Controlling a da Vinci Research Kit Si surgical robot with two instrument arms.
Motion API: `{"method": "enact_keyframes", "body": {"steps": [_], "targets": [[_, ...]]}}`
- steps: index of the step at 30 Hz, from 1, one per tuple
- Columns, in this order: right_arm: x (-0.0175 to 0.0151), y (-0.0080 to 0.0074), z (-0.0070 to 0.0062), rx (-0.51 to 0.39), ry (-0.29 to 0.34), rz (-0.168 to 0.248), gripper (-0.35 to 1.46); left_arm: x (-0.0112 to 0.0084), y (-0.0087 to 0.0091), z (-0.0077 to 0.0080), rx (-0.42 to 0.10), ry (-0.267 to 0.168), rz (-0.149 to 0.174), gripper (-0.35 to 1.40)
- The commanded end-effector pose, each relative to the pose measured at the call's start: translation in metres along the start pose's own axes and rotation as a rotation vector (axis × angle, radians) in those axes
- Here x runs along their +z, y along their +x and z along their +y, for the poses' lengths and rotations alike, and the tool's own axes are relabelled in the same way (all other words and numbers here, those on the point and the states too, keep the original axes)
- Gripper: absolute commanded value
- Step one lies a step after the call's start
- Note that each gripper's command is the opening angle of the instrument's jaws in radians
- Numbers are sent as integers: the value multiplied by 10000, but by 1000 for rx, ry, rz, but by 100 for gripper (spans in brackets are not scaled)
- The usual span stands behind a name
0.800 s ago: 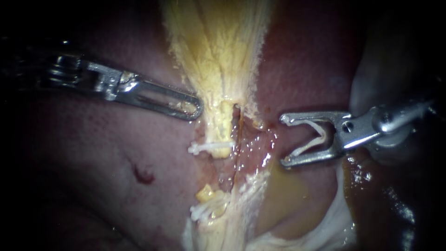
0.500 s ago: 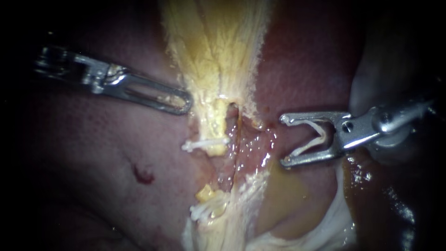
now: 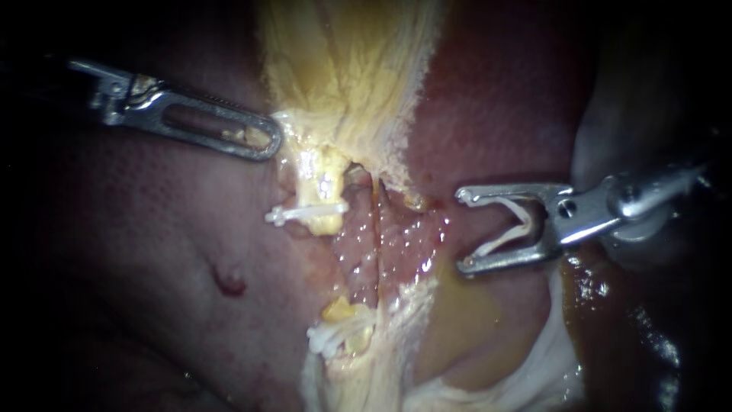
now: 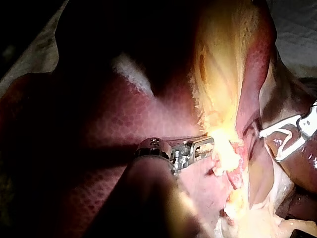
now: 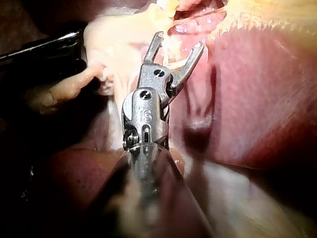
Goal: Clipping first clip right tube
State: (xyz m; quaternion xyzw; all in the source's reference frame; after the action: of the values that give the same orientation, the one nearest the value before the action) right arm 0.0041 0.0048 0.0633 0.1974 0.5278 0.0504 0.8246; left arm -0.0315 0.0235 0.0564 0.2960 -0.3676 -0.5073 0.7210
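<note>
Reaching left is what we judge comes next: our right instrument, jaws spread wide yet holding a white clip between them, sits right of the right tube, a thin amber strand running near-to-far, crosswise to those jaws.

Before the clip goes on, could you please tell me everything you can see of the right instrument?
The right instrument is shiny metal: a shaft from the right, a screwed hinge, two thin jaws. These stand wide apart, facing the tissue, and hold a white V-shaped clip, its point towards the hinge. The tips seem to touch no tissue.
</note>
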Motion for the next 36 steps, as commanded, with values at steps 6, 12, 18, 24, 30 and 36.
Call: {"method": "enact_keyframes", "body": {"steps": [6, 12, 18, 24, 30, 36], "targets": [[31, -7, -8, 83, 32, 7, 50, 1, 1, 0, 0, -1, 0, -35], [60, -20, -14, 168, 55, 4, 50, 1, 1, 0, 0, -1, 0, -35], [87, -39, -14, 231, 73, 10, 50, 0, 1, -1, 0, -2, -1, -35], [105, -56, -7, 270, 79, 14, 50, 0, 2, -2, 0, -2, -1, -35], [117, -64, 2, 295, 89, 29, 49, 0, 2, -3, 0, -3, -2, -35], [130, -60, 5, 325, 108, 60, 49, 1, 2, -3, 0, -3, -2, -35]]}}
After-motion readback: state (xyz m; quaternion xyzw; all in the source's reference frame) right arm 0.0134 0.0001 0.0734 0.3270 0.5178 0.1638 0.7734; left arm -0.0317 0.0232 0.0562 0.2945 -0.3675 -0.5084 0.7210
